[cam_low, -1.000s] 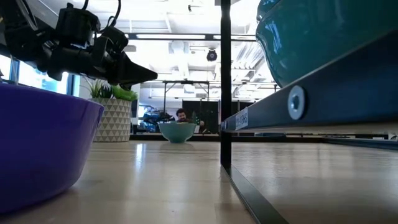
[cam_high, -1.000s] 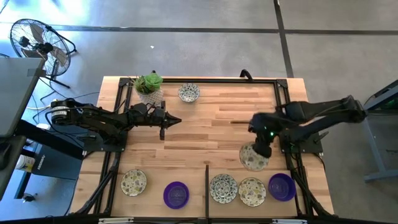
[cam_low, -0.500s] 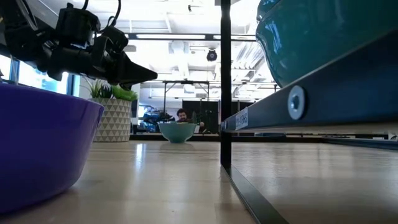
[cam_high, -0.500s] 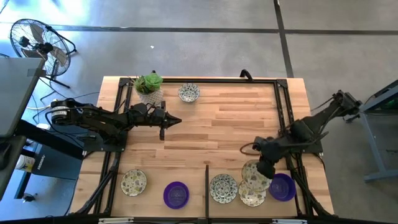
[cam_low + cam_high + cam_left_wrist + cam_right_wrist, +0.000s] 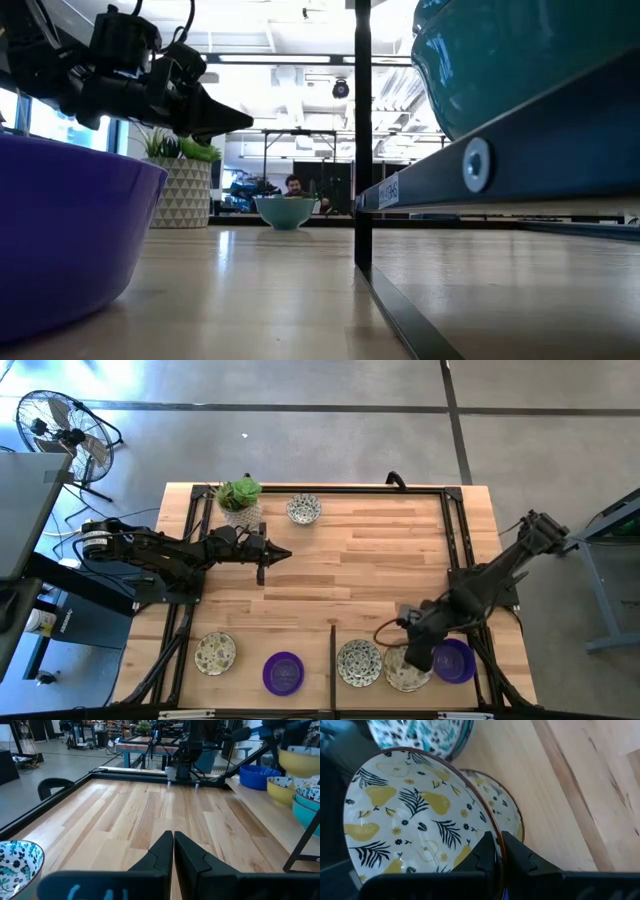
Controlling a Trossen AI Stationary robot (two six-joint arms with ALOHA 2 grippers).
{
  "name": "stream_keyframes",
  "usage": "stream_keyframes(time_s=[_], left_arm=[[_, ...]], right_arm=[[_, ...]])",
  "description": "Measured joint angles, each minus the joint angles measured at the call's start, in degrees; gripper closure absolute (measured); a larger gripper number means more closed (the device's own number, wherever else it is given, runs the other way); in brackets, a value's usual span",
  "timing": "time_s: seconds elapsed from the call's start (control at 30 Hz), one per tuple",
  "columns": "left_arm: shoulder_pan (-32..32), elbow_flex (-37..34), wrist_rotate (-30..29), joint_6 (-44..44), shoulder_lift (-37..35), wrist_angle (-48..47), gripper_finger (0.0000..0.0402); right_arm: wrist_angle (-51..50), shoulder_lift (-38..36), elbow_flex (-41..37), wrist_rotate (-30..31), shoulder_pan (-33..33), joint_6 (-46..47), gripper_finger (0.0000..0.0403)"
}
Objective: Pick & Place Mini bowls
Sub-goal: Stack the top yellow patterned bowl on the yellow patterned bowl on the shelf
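My right gripper [image 5: 494, 845] is shut on a cream mini bowl [image 5: 405, 820] with yellow pears and dark leaves. It holds this bowl at the near right of the table [image 5: 399, 658], right over a like bowl [image 5: 507, 810] that stands in the near row. More mini bowls stand there: a teal-speckled one [image 5: 358, 662], two purple ones [image 5: 455, 660] [image 5: 284, 672] and a cream one [image 5: 215, 653]. Another speckled bowl [image 5: 303, 510] stands at the far edge. My left gripper [image 5: 263, 557] hangs shut above the table's left middle, touching nothing. My right gripper pinches the pear-patterned bowl by its rim [image 5: 486, 832], one finger inside the bowl and one outside. The fingers come from above, slanting down. The bowl sits tilted over the like bowl below; whether the two touch, I cannot tell.
A pale patterned pot with a green plant [image 5: 240, 500] stands at the far left corner. A black frame [image 5: 452, 530] runs round the table, and a black bar [image 5: 332, 660] splits the near row. Bare wood lies open in the middle [image 5: 340, 560].
My right gripper has carried the pear-patterned bowl from the table's right middle toward the near edge. It now holds the bowl over the like bowl in the near row. It has stayed shut. The left arm has kept still.
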Motion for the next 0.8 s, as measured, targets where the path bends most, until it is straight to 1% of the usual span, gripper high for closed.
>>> stream_keyframes(time_s=[0.13,0.27,0.4,0.5,0.7,0.8], left_arm=[[0.0,0.0,0.0,0.0,0.0,0.0,0.0390],[0.0,0.0,0.0,-0.4,0.0,0.0,0.0390],[0.0,0.0,0.0,-0.4,0.0,-0.1,0.0390],[0.0,0.0,0.0,-0.4,0.0,0.0,0.0390],[0.0,0.0,0.0,-0.4,0.0,0.0,0.0390],[0.0,0.0,0.0,-0.4,0.0,0.0,0.0390]], right_arm=[[-0.3,1.3,-0.1,0.9,0.8,-1.6,0.0395],[1.7,1.5,-3.3,0.5,0.7,-1.4,0.0394],[7.1,1.6,-7.4,-1.9,0.7,-1.3,0.0394],[9.6,1.6,-9.3,-2.4,0.7,-1.2,0.0394],[12.3,1.6,-11.1,-0.6,0.7,-1.2,0.0392],[12.7,1.6,-11.7,-0.6,0.7,-1.2,0.0385]])
